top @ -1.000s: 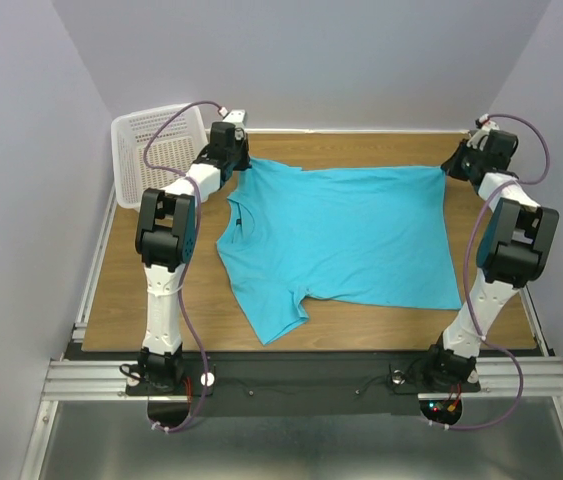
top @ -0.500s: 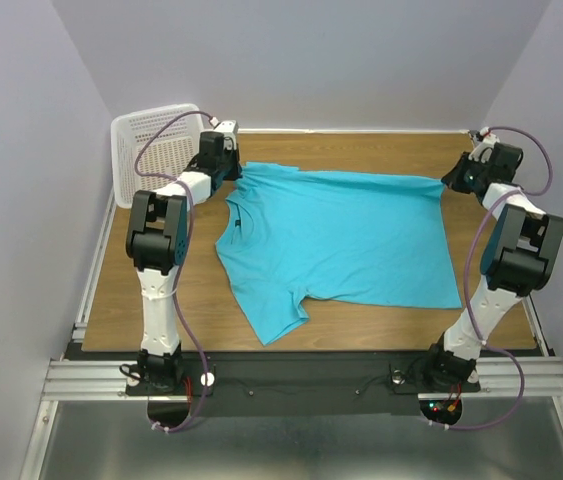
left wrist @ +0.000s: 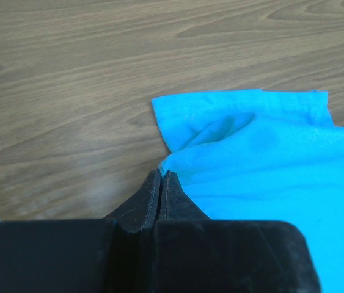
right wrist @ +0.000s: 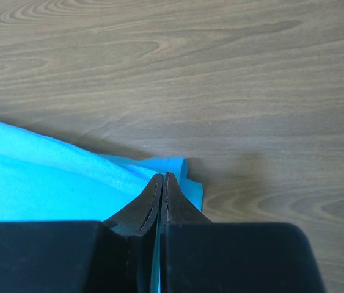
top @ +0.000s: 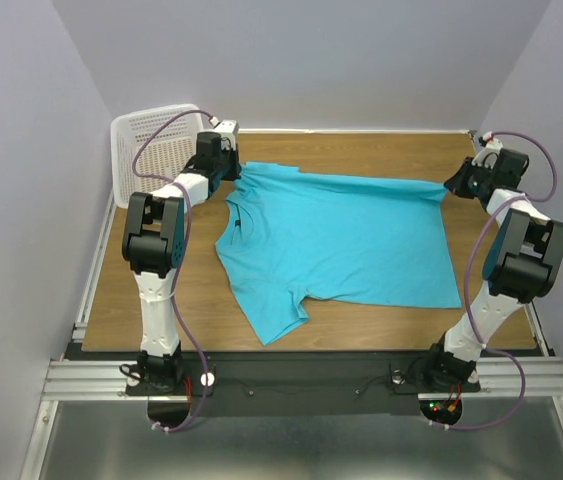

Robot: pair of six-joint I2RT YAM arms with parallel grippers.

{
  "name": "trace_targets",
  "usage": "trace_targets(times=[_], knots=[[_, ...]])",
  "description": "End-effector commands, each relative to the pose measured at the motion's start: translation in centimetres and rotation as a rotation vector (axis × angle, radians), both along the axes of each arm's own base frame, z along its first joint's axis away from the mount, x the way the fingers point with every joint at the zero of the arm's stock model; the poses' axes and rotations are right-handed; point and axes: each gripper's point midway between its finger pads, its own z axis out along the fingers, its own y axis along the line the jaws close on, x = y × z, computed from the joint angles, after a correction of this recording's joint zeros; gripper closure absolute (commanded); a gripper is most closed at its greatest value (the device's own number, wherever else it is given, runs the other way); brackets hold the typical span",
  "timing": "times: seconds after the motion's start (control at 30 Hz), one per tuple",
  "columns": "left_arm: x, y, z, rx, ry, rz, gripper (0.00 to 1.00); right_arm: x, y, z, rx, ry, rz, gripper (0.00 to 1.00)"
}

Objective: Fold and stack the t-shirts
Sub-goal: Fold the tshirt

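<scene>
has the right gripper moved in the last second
Yes. The right gripper, shut on the t-shirt corner, drew back from the table's far edge, slightly rightward.

A white plastic mesh basket (top: 151, 150) fills the far left corner of the brown wooden table (top: 131, 290), just beside the left gripper (left wrist: 161, 176). Bare wood shows left of the turquoise cloth t-shirt (top: 351, 240) and along the near edge. Both sides are hemmed by pale lilac walls (top: 21, 200).

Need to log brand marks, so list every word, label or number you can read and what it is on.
No text can be read in any view.
t-shirt: small dark neck label, too small to read.
basket: no writing shows.
</scene>
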Motion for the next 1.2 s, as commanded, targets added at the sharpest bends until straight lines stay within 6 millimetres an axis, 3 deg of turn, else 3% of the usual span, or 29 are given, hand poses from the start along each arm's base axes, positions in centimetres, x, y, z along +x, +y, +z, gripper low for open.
trace_targets(times=[0.0,0.27,0.53,0.8,1.0,1.17], knots=[[0.0,0.1,6.8,0.027,-0.191,-0.068,1.0,0.1,-0.5,2.4,-0.039,-0.077,0.016,0.99],[-0.4,0.7,8.4,0.126,-0.288,-0.115,1.0,0.2,-0.9,1.9,-0.034,-0.064,-0.001,0.99],[0.2,-0.3,9.2,0.235,-0.36,-0.183,1.0,0.6,-0.9,2.0,-0.022,-0.07,0.003,0.99],[0.3,0.5,8.3,0.327,-0.364,-0.194,1.0,0.5,-1.0,2.6,-0.018,-0.083,0.004,0.99],[0.6,1.0,7.7,0.362,-0.359,-0.175,1.0,0.1,-2.2,2.5,-0.009,-0.078,-0.021,1.0],[0.2,0.7,7.6,0.368,-0.363,-0.201,1.0,-0.3,-0.6,2.1,0.038,-0.083,0.067,0.99]])
